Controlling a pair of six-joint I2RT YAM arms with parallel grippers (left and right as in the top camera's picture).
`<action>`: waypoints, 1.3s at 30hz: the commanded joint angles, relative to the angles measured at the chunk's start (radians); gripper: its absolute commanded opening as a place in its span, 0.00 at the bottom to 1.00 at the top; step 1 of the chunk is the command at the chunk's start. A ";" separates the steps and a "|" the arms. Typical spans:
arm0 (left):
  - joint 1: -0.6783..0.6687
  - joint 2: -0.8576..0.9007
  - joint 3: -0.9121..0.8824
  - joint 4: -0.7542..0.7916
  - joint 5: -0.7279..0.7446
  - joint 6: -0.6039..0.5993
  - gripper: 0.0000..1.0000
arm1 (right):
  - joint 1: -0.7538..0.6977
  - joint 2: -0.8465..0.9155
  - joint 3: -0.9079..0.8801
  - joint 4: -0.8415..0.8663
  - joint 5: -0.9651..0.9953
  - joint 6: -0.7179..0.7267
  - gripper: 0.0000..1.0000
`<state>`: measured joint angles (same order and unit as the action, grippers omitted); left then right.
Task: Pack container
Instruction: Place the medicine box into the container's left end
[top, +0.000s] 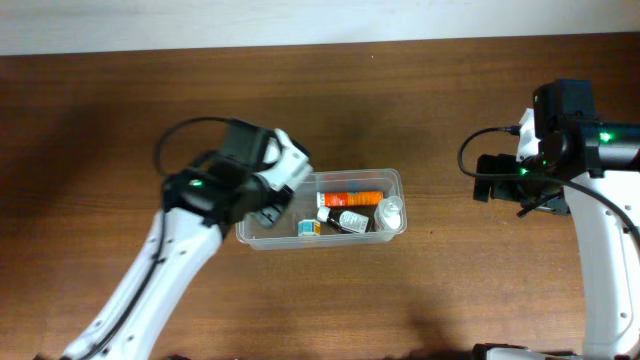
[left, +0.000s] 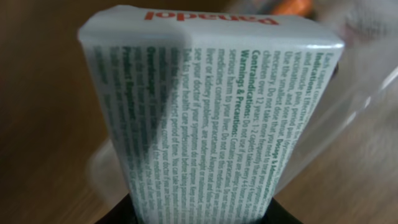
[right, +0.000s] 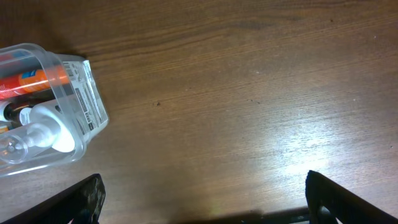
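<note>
The clear plastic container (top: 392, 182) sits mid-table and holds an orange tube (top: 350, 198), a small dark bottle (top: 345, 219), a clear round bottle (top: 389, 213) and a small blue-orange item (top: 309, 228). My left gripper (top: 275, 190) is shut on a white-and-green Panadol carton (left: 205, 118) and holds it over the container's left end. The carton fills the left wrist view, with the container's rim (left: 348, 106) behind it. My right gripper (right: 202, 199) is open and empty above bare table, right of the container (right: 81, 106).
The brown wooden table (top: 450, 290) extends all around the container. A pale wall edge (top: 300, 20) runs along the back. The right arm's cables (top: 480, 160) hang at the far right.
</note>
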<state>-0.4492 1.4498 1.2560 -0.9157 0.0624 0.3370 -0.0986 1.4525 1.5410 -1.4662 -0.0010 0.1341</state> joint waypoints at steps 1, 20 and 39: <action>-0.034 0.099 -0.035 -0.002 -0.068 0.103 0.40 | -0.006 0.004 0.000 -0.002 -0.006 0.000 0.94; -0.032 0.228 0.032 -0.006 -0.202 -0.107 0.99 | -0.005 0.003 0.000 0.001 -0.006 -0.015 0.94; 0.278 -0.111 0.039 0.000 -0.272 -0.519 1.00 | 0.178 -0.047 0.000 0.307 -0.016 -0.026 0.99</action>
<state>-0.2043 1.3403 1.2884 -0.8928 -0.2176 -0.1337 0.0750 1.4239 1.5402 -1.1488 -0.0086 0.1089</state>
